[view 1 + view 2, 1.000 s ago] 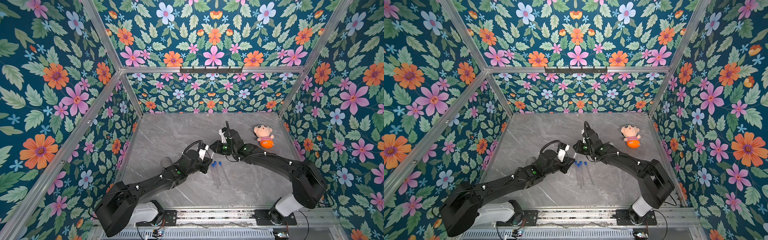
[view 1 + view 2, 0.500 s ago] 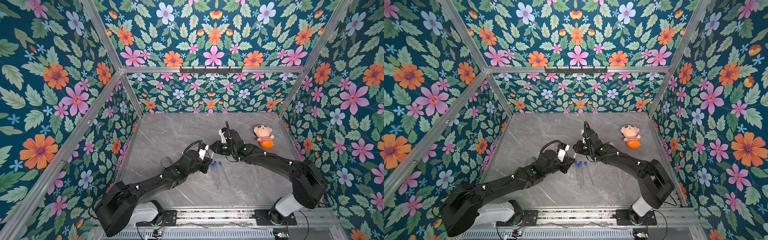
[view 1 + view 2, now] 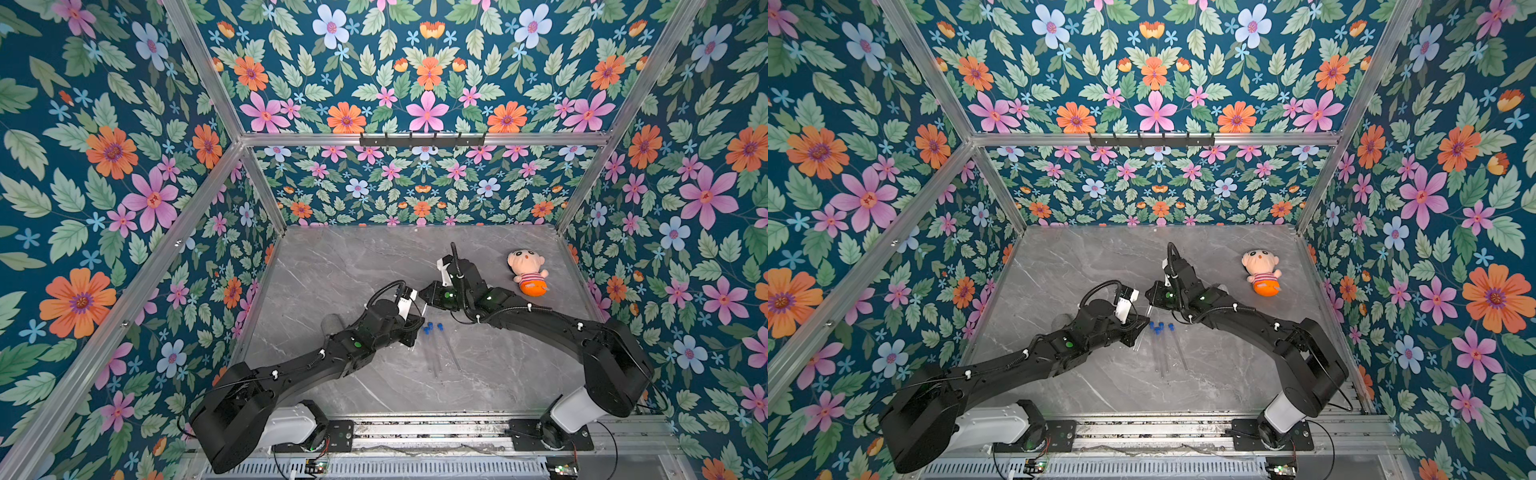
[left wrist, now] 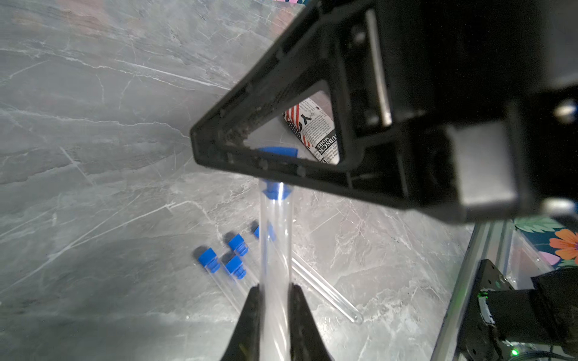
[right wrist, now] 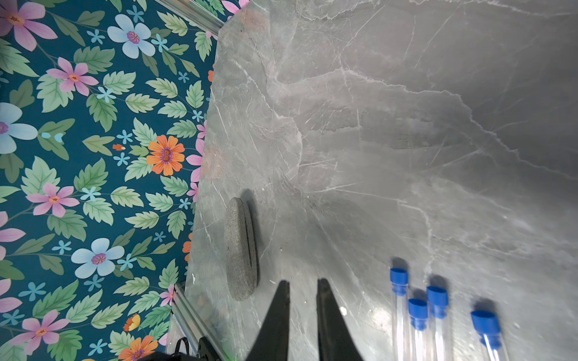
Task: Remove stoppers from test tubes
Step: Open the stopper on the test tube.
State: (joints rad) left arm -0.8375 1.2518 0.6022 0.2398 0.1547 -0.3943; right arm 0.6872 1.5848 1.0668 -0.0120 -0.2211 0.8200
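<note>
Five test tubes (image 4: 275, 243), five stoppers (image 4: 209, 259)

the stoppers (image 5: 398, 278) were bright blue; the test tubes (image 4: 275, 250) were colourless and transparent. the tabletop (image 3: 353, 266) was grey marble with thin white veins. the walls (image 3: 104, 166) bore teal wallpaper with pink, orange and pale blue flowers and green leaves. the plush doll (image 3: 525, 270) had a peach head, pink-and-white stripes and an orange base. the can (image 4: 312, 125) showed white newsprint and a stars-and-stripes flag. the cylinder (image 5: 240, 250) was speckled grey.
</note>
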